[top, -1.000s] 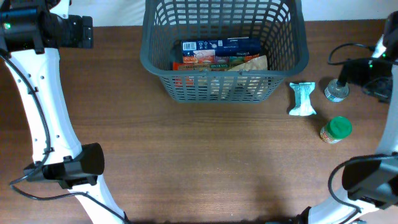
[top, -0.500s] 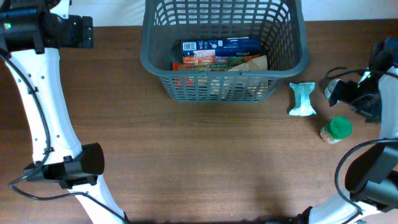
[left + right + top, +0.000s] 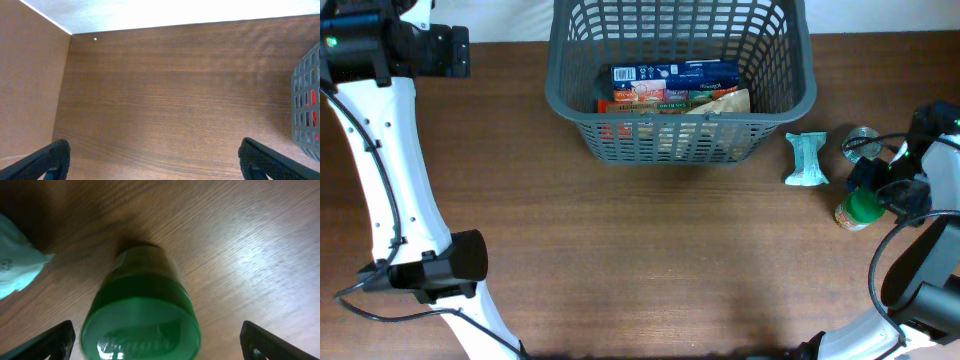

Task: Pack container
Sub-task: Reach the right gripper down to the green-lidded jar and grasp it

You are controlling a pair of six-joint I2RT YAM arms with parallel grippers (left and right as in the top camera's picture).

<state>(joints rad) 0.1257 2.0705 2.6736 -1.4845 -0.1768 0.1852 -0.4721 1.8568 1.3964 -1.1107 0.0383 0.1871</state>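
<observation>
Container (image 3: 565, 70) sits on the tabletop (image 3: 650, 260) part-packed; your right pincer (image 3: 155, 341) has just swung from the clear jar (image 3: 861, 138) to the green-lidded jar (image 3: 142, 310).
Right of the container, three items remain: one pale packet (image 3: 807, 160) and the two jars. Your right pincer straddles the green lid wide apart, gripping nothing, so that jar looks next. Your left pincer (image 3: 152, 157), left of the container, is equally wide and bare.
</observation>
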